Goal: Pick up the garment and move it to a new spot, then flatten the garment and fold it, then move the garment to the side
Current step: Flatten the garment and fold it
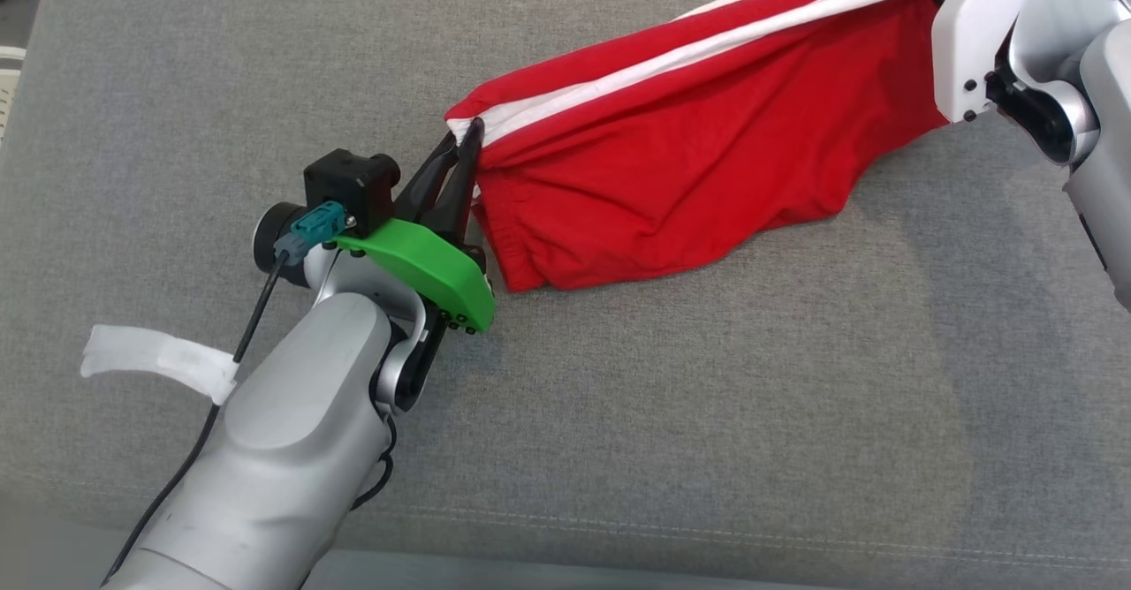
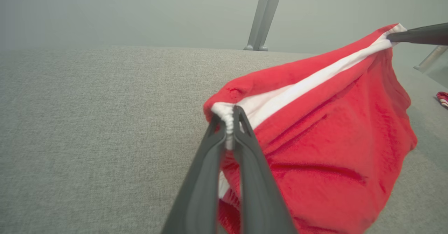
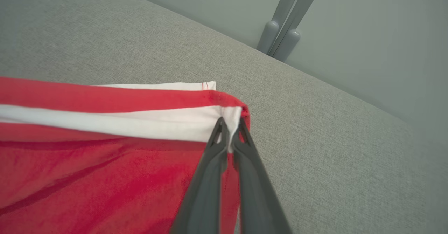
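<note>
Left jaws: closed on the bunched end of the white band. Only a small tuft of it sits between the tips.
Right jaws: closed on the band's other end, a thin pinch right at the corner.
Garment: the red garment is strung between the two pairs of jaws. Its body sags below them toward the grey surface.
Slip risk: each hold is shallow, so if you pull the jaws further apart the band could pop out of either tip.
Bunching risk: the cloth under the left jaws hangs in folds. Lower it without keeping tension and those folds will likely set as creases.
Drag risk: the surface looks grippy. Slide the hem across it and the cloth may roll under.
Uneven drop: release one side first and the garment will likely swing toward the other jaws.
</note>
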Controlling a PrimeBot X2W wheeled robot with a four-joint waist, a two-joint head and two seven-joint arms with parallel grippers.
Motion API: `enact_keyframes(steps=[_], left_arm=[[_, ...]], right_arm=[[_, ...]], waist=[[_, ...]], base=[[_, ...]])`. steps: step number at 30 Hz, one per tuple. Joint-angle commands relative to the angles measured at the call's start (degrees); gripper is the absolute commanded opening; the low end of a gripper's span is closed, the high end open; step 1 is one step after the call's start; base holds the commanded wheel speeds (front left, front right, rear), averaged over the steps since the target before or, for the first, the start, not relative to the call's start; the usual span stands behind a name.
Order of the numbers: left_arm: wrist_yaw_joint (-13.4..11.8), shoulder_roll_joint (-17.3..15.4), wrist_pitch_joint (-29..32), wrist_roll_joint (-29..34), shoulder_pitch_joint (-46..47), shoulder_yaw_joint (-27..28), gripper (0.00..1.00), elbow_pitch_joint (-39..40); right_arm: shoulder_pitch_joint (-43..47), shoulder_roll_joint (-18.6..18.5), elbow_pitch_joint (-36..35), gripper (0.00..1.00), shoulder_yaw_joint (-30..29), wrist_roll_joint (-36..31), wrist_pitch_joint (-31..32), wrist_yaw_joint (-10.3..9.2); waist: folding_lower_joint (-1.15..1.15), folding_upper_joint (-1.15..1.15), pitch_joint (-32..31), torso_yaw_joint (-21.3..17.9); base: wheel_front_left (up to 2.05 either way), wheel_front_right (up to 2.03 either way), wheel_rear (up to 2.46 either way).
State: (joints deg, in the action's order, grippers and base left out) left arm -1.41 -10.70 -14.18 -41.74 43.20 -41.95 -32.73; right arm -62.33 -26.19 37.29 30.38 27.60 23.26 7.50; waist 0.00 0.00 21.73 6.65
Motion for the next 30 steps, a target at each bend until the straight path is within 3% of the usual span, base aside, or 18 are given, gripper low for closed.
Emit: enact_keyframes(steps=[1, 5, 6, 7, 9, 10, 11, 12, 13, 22, 26, 30], left_arm=[[0.38, 0.4, -0.31, 0.25, 1.44, 0.28, 0.0, -0.84], [0.89, 1.55, -0.52, 0.19, 3.34, 0.47, 0.0, -3.13], [1.1, 1.85, -0.58, 0.17, 3.82, 0.5, 0.09, -3.71], [1.28, 2.09, -0.6, 0.2, 4.28, 0.5, 0.25, -4.24], [1.48, 2.43, -0.52, 0.35, 5.28, 0.48, 0.24, -5.28], [1.63, 2.63, -0.45, 0.39, 5.65, 0.43, 0.33, -5.96], [1.74, 2.87, 0.08, 0.18, 5.86, 0.3, 0.64, -6.66], [1.76, 3.15, 0.21, -0.1, 6.27, 0.32, 1.0, -7.24], [1.7, 3.34, 0.15, -0.25, 6.86, 0.53, 1.0, -7.61], [1.51, 3.74, -0.65, -1.45, 6.61, 2.48, 1.0, -10.12], [0.24, 2.99, -1.06, -1.04, 4.14, 4.73, 1.0, -8.6], [-2.23, 1.54, -1.02, 2.93, -0.18, 8.88, 1.0, -1.68]], right_arm=[[-1.21, 0.07, 1.19, 0.0, 0.3, 0.11, -0.75, -0.03], [-3.36, 0.99, 3.92, 0.0, 1.03, 0.5, -1.94, -0.03], [-3.81, 1.17, 4.56, 0.0, 1.2, 0.58, -2.25, -0.03], [-4.16, 1.31, 5.17, 0.0, 1.31, 0.66, -2.53, -0.03], [-4.89, 1.58, 6.38, 0.0, 1.7, 0.86, -3.24, -0.03], [-5.11, 1.84, 6.99, 0.0, 1.76, 1.14, -3.51, -0.03], [-5.31, 2.09, 7.39, 0.18, 1.93, 1.26, -3.99, -0.03], [-5.54, 2.36, 7.77, 0.94, 2.06, 1.59, -4.54, -0.03], [-5.88, 2.46, 8.14, 1.0, 2.01, 1.71, -5.29, -0.03], [-6.87, 3.83, 11.89, 1.0, 2.03, 3.13, -9.08, -0.03], [-5.15, 3.96, 13.12, 1.0, 2.86, 4.22, -9.97, -0.03], [-2.65, 2.72, 13.34, 1.0, 4.0, 5.35, -10.96, -0.03]], waist=[[0.0, 0.0, 1.0, 0.98], [0.0, 0.0, 1.97, 1.45], [0.0, 0.0, 2.14, 1.54], [0.0, 0.0, 2.28, 1.63], [0.0, 0.0, 2.51, 1.76], [0.0, 0.0, 2.59, 1.78], [0.0, 0.0, 2.65, 1.81], [0.0, 0.0, 2.71, 1.83], [0.0, 0.0, 2.72, 1.85], [0.0, 0.0, 0.99, 1.93], [0.0, 0.0, -1.25, 2.04], [0.0, 0.0, -3.72, 1.98]], base=[[0.0, 0.0, 0.0], [0.0, 0.0, 0.0], [0.0, 0.0, 0.0], [0.0, 0.0, 0.0], [0.0, 0.0, 0.0], [0.0, 0.0, 0.0], [0.0, 0.0, 0.0], [0.0, 0.0, 0.0], [0.0, 0.0, 0.0], [0.0, 0.0, 0.0], [0.0, 0.0, 0.0], [0.0, 0.0, 0.0]])
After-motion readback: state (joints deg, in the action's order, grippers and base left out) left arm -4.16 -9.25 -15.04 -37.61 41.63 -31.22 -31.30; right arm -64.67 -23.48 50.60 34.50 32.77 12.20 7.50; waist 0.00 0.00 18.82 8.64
